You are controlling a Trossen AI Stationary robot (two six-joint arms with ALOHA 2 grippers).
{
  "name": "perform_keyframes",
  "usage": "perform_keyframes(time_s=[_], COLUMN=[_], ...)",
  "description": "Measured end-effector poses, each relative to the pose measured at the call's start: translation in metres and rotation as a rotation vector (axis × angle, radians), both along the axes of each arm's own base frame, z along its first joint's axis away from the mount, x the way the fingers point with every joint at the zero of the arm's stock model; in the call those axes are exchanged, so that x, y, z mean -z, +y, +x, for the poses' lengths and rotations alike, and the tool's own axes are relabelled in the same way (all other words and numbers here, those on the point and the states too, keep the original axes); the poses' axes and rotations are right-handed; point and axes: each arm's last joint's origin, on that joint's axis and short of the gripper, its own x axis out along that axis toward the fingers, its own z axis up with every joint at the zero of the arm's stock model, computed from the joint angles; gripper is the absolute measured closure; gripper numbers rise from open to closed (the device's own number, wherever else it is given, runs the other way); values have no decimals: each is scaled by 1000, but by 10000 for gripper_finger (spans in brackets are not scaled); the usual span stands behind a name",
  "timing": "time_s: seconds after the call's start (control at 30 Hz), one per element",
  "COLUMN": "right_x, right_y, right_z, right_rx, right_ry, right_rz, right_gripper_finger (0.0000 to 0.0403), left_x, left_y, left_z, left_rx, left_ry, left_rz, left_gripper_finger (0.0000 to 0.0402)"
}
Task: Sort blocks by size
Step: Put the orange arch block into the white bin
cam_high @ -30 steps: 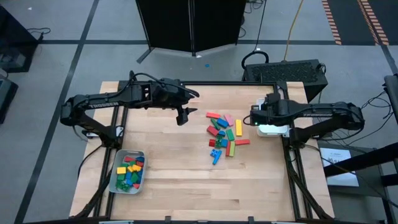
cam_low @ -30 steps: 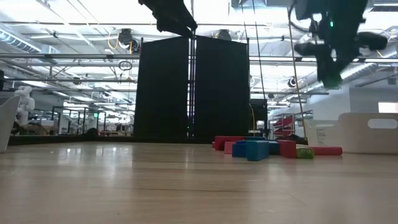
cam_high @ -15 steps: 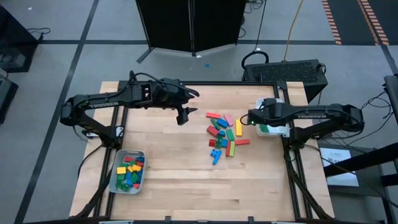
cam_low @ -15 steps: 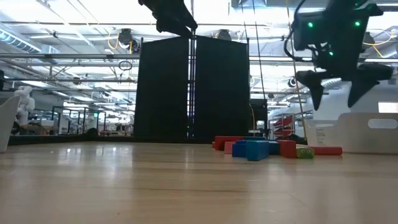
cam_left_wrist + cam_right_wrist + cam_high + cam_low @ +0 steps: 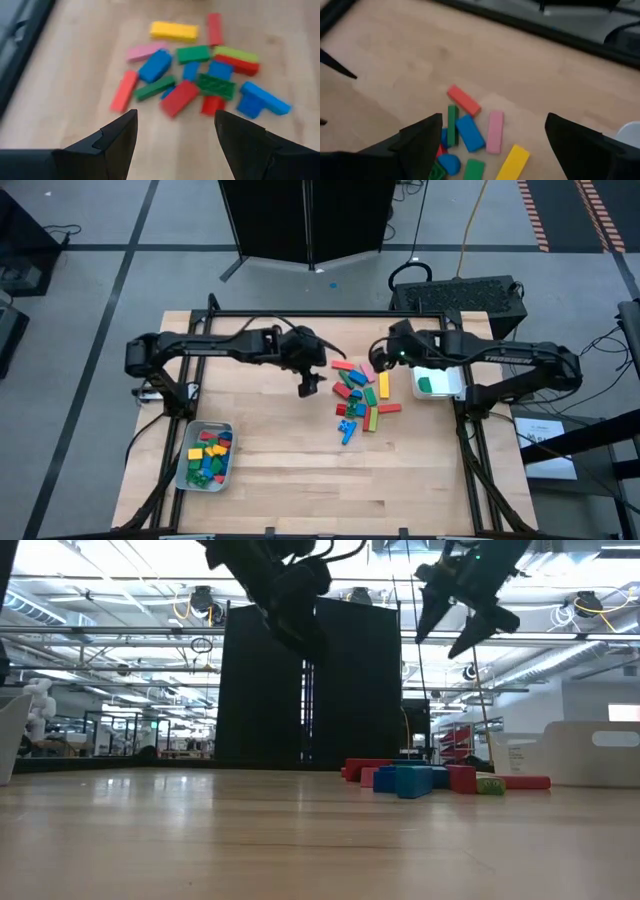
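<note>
The loose blocks point(image 5: 360, 398) lay in a pile on the wooden desk point(image 5: 280, 450), right of centre, w/ red, green, blue, pink and yellow bars mixed together and mostly touching. A yellow bar point(image 5: 384, 386) sat at the pile's right edge, a red bar point(image 5: 343, 365) at its far edge, and a blue piece point(image 5: 347, 431) at the near end. The left pincer point(image 5: 309, 385) hung above the desk just left of the pile, fingers spread apart and empty; its wrist view looked past both fingers point(image 5: 112, 145) straight at the blocks. The right pincer point(image 5: 379, 362) was over the pile's far right corner, also spread and holding nothing. A tray point(image 5: 184, 470) at the desk's near left corner held more blocks in several colours. Another tray point(image 5: 450, 388) at the right edge, beside the right arm, held a green block point(image 5: 425, 385).
</note>
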Motion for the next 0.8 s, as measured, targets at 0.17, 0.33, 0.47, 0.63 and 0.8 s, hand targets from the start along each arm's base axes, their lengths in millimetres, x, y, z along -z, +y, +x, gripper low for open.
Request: perform_keyframes(time_s=[0.17, 0.33, 0.47, 0.63, 0.8], right_x=[4, -1, -5, -9, -10], right_y=[3, 6, 9, 11, 11], right_z=[4, -3, -9, -17, -21], right_rx=[-103, -161, -203, -200, -193], right_ry=[21, 17, 7, 10, 4], right_rz=[63, 87, 120, 132, 135], right_gripper_finger=[62, 62, 62, 62, 62], left_x=[20, 48, 65, 83, 101], left_y=[2, 11, 13, 8, 9], left_z=[15, 29, 40, 48, 55], left_rx=[158, 278, 331, 420, 451], left_ry=[-4, 5, -26, -16, -9], left_rz=[17, 6, -36, 28, 56], left_gripper_finger=[136, 136, 136, 136, 136])
